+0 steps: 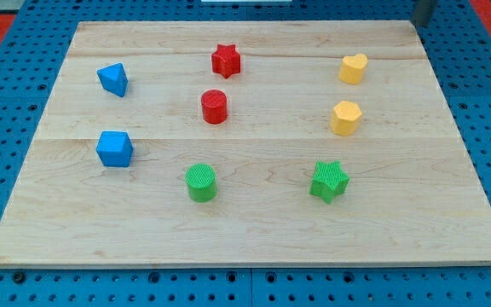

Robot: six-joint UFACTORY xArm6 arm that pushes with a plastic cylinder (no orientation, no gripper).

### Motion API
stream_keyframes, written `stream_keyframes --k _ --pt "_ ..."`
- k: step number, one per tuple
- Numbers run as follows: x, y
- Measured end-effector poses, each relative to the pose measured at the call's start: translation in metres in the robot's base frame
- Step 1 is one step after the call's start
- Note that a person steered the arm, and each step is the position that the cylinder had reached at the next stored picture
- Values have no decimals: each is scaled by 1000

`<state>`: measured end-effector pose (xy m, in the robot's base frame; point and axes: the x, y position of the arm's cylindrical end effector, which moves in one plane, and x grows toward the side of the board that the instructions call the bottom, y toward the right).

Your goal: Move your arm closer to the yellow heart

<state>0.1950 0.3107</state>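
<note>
Since our tip (419,23) barely shows at the view's top right, no gripper visible, we should slide left-down toward the yellow heart (353,68).

The yellow heart (354,68) lies flat on the pale wooden worktop (254,230), up in the view's top right part, not far from the board's far edge. It is a small, chunky block of bright yellow, its two lobes turned toward the view's upper right and its narrower end toward the lower left. It stands alone, touching nothing. Just below it, toward the view's bottom, sits the yellow hexagon-like block (345,118), near but clearly apart. The red star (226,60) is well away at the view's left, roughly level with it.
</note>
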Motion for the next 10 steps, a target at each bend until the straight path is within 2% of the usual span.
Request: stream_keyframes --k 2,4,6,8,10 --pt "35 3" --pt "51 -53" --pt "106 -62" --pt "107 -75" --pt "103 -112"
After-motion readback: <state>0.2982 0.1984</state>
